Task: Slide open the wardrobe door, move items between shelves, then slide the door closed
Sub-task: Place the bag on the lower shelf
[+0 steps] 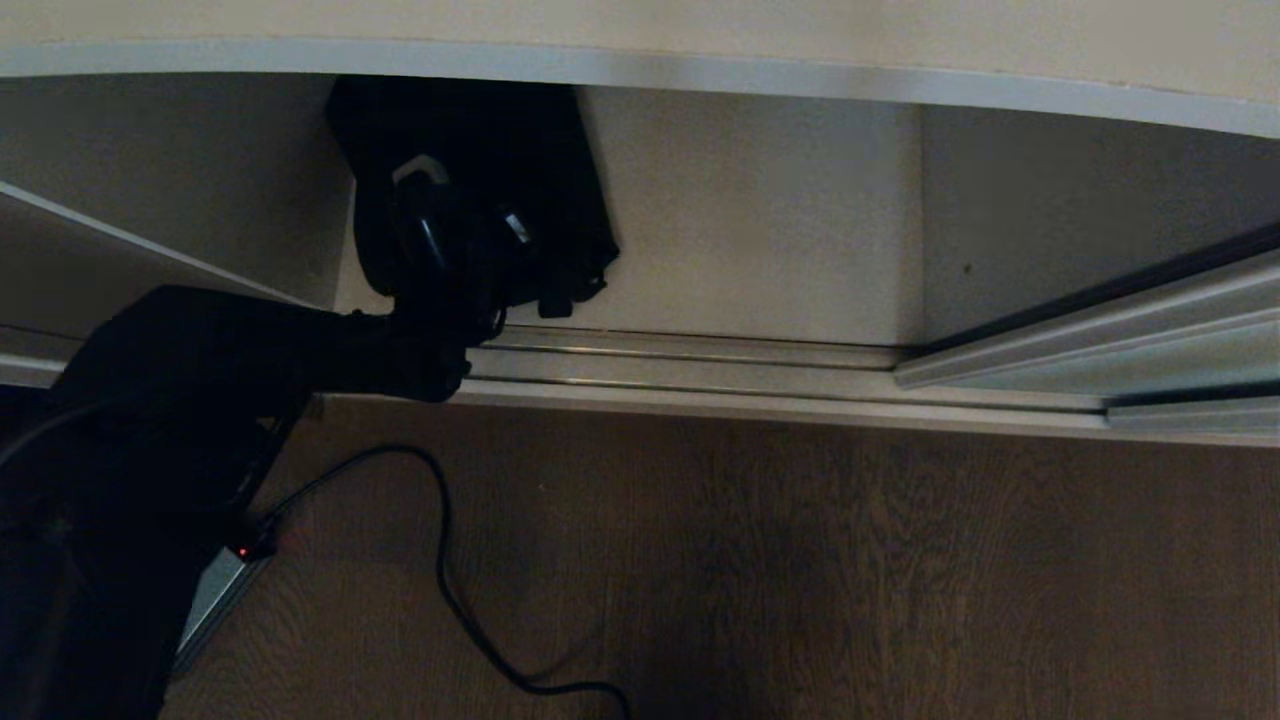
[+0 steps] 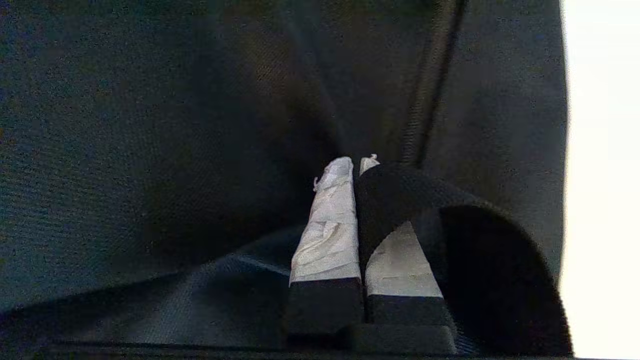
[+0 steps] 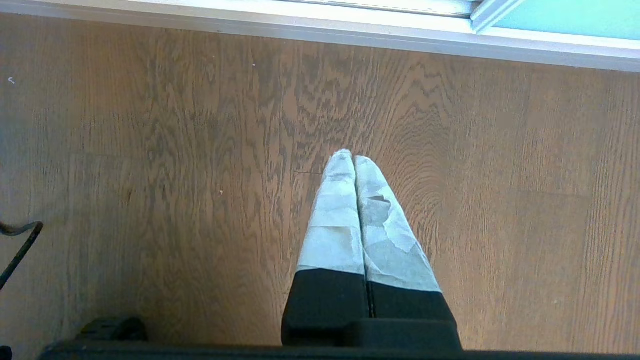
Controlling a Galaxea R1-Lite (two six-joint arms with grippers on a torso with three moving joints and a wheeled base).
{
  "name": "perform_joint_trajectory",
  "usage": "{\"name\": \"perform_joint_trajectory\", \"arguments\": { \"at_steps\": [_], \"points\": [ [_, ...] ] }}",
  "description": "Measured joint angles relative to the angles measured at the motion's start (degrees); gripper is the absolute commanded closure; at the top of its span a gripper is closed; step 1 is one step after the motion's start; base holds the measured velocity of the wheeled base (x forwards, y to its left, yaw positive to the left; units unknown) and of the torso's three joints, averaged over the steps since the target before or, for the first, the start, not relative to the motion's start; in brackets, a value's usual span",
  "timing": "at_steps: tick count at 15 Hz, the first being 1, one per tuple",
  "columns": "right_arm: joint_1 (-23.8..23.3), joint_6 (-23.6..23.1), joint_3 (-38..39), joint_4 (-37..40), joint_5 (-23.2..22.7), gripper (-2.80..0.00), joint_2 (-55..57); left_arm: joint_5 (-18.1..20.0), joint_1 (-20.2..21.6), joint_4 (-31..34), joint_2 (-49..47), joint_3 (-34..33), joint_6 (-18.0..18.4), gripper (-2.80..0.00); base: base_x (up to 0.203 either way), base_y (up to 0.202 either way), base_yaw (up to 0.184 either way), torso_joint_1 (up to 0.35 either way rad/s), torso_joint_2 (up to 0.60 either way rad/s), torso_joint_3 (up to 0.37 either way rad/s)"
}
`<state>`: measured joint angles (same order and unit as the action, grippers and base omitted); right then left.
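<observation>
The black fabric bag point(image 1: 500, 170) rests inside the open wardrobe, on the white bottom shelf point(image 1: 750, 250). The left gripper point(image 2: 357, 165) has its jaws pinched tight on a bag strap point(image 2: 400, 192). The right gripper point(image 3: 354, 159) hangs over the wooden floor point(image 3: 150, 150), jaws pressed together, empty.
</observation>
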<state>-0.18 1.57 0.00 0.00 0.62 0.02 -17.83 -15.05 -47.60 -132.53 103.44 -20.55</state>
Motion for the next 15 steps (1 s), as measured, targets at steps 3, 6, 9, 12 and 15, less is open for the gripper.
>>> {"name": "perform_joint_trajectory", "arguments": {
  "at_steps": [3, 6, 9, 12, 15],
  "points": [
    [0.0, 0.0, 0.0, 0.0, 0.0, 0.0, 0.0, 0.3, -1.1, 0.1, 3.3, -4.1, 0.2, 0.0, 0.0, 0.0, 0.0, 0.0, 0.0, 0.0],
    [0.0, 0.0, 0.0, 0.0, 0.0, 0.0, 0.0, 0.3, -2.7, 0.1, 6.1, -8.6, 1.6, 0.0, 0.0, 0.0, 0.0, 0.0, 0.0, 0.0],
    [0.0, 0.0, 0.0, 0.0, 0.0, 0.0, 0.0, 0.3, -3.2, 0.1, 7.8, -11.3, 4.3, 0.0, 0.0, 0.0, 0.0, 0.0, 0.0, 0.0],
    [0.0, 0.0, 0.0, 0.0, 0.0, 0.0, 0.0, 1.2, -2.9, 1.5, 7.8, -10.6, 5.1, 0.0, 0.0, 0.0, 0.0, 0.0, 0.0, 0.0],
    [0.0, 0.0, 0.0, 0.0, 0.0, 0.0, 0.0, 1.9, -2.9, 3.8, 8.2, -9.3, -1.7, 0.0, 0.0, 0.0, 0.0, 0.0, 0.0, 0.0]
  ]
}}
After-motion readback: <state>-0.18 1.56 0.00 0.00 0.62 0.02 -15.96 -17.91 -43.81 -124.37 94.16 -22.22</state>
